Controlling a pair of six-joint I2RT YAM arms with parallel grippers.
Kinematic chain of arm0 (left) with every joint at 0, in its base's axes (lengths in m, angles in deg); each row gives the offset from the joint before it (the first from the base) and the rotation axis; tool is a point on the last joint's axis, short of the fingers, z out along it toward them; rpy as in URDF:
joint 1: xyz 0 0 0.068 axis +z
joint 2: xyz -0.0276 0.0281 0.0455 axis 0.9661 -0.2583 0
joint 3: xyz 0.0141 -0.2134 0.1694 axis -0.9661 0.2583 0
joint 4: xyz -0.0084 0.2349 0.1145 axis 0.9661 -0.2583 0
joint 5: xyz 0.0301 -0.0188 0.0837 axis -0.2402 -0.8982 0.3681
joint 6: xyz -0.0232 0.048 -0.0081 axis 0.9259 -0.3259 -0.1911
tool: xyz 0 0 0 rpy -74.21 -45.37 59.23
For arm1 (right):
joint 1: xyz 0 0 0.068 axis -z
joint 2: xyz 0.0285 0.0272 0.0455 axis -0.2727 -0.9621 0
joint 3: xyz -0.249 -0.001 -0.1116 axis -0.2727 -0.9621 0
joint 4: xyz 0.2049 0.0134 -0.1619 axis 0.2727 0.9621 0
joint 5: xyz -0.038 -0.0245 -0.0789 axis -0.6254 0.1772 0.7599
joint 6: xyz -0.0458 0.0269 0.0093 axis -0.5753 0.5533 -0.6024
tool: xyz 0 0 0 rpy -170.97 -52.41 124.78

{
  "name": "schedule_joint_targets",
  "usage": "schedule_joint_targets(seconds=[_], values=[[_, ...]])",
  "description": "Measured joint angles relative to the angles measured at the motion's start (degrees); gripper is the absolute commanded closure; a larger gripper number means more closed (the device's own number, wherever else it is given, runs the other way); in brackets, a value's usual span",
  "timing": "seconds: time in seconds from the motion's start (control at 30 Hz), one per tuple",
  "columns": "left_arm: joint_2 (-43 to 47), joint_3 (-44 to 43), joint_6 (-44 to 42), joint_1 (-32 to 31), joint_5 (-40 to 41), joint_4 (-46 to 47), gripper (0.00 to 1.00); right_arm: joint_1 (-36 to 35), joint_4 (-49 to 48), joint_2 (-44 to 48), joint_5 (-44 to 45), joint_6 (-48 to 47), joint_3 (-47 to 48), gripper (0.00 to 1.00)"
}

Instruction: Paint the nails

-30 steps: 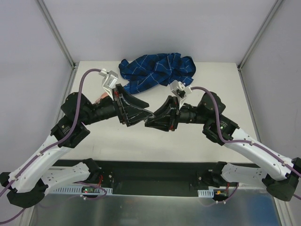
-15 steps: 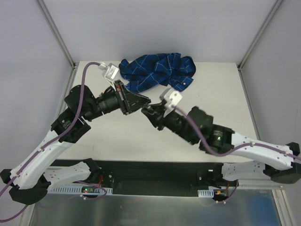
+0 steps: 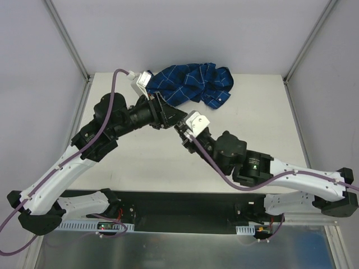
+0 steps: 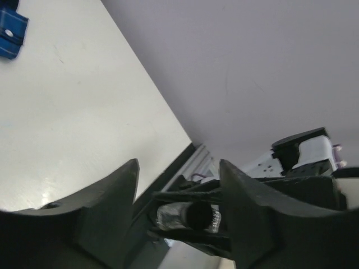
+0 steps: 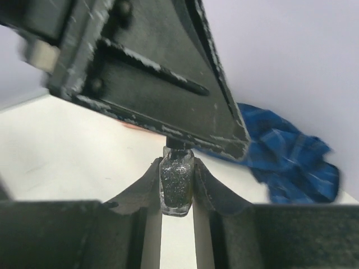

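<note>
Polish bottle (image 5: 176, 190): gripped tight by right tool (image 5: 176, 168). Left tool (image 4: 178, 165) stood part-open about its top, holding nothing. Risk: misaligned closure could tip it.

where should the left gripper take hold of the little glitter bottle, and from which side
By the cap. The right gripper clamps the bottle body on both sides, so only that round top sticks out free. Come in end-on along the bottle's axis, from the side opposite the right gripper, with the left gripper open and one finger on each side of the cap.
</note>
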Motion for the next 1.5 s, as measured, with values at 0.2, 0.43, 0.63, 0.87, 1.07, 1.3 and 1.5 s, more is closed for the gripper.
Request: schedule_joint_targets(seconds=[0.2,0.43,0.63,0.87,1.07,1.3,1.5], values=[[2.3,1.4,-1.4,0.0,-1.7,0.0,0.01,8.5,2.0,6.5,-23.8,9.4,-3.1,1.0],[9.8,5.5,-4.0,0.1,-6.9,3.5,0.01,22.8,1.9,9.2,-53.4,23.1,-5.9,1.0],[11.5,7.8,-4.0,0.5,-13.0,9.1,0.07,26.9,-4.6,8.6,-70.0,33.9,-7.1,1.0],[9.5,7.8,-3.8,0.5,-15.8,11.5,0.53,27.5,-10.1,7.3,-75.6,39.5,-7.5,1.0],[6.5,7.4,-4.5,0.5,-18.1,12.6,1.0,26.4,-8.1,6.9,-69.8,37.7,-7.3,1.0],[6.0,5.2,-3.3,1.1,-10.1,7.5,1.0,-4.3,-4.0,1.0,-0.7,6.1,-1.0,1.0],[4.0,4.9,-0.8,1.2,-2.6,3.9,0.76,-7.4,-12.8,-7.3,19.0,-11.3,-0.2,1.0]])
